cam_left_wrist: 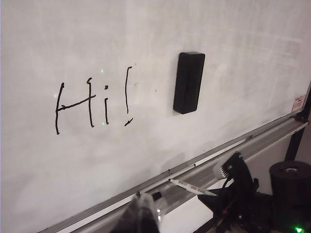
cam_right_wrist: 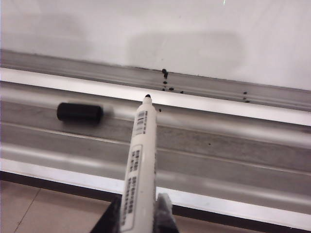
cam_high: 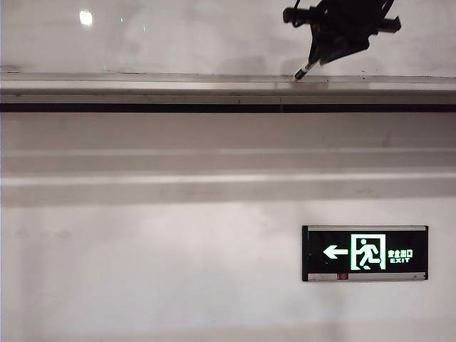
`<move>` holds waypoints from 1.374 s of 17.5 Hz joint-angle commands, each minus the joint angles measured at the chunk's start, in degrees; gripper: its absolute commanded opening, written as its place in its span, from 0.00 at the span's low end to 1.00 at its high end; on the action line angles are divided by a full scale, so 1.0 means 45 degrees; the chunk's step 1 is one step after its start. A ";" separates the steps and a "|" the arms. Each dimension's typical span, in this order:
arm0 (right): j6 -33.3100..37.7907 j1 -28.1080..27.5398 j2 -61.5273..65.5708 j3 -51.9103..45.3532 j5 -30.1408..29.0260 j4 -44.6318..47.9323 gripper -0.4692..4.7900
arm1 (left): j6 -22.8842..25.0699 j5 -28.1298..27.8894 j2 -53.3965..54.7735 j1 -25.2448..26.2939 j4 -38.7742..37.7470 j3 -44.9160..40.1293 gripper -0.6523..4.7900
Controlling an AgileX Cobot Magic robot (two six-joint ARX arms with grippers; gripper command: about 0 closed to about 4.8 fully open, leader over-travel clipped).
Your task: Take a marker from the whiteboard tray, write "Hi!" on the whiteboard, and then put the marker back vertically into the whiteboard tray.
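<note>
The marker (cam_right_wrist: 141,155) is a white barrel with a black tip, uncapped, and my right gripper (cam_right_wrist: 140,213) is shut on its rear part. Its tip hangs just over the whiteboard tray (cam_right_wrist: 233,141), near the tray's back rail. In the exterior view the right gripper (cam_high: 326,48) leans in from the top right and the marker (cam_high: 306,69) slants down until its tip meets the tray (cam_high: 142,89). The whiteboard (cam_left_wrist: 218,58) carries "Hi!" (cam_left_wrist: 92,104) in black. My left gripper (cam_left_wrist: 141,212) is a blurred, shut point well above the tray (cam_left_wrist: 262,141), holding nothing.
A black cap (cam_right_wrist: 79,112) lies on its side in the tray, beside the marker's tip. A black eraser (cam_left_wrist: 188,82) sticks to the board next to the writing. Ink spots (cam_right_wrist: 165,74) dot the rail. A green exit sign (cam_high: 365,253) hangs on the wall below.
</note>
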 commanded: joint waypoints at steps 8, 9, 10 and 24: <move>0.0049 -0.0019 0.0641 0.0087 -0.0029 0.0651 0.09 | 0.0005 -0.0034 -0.0034 -0.0010 0.0146 0.0044 0.11; 0.0044 -0.0019 0.0704 0.0092 -0.0029 0.0709 0.09 | 0.0005 -0.0034 -0.0034 -0.0010 0.0146 0.0044 0.11; 0.0049 -0.0019 0.0753 0.0092 -0.0029 0.0777 0.09 | 0.0005 -0.0034 -0.0034 -0.0010 0.0146 0.0044 0.11; 0.0044 -0.0019 0.1384 0.0092 -0.0083 0.1938 0.09 | 0.0005 -0.0034 -0.0039 -0.0010 0.0136 0.0044 0.11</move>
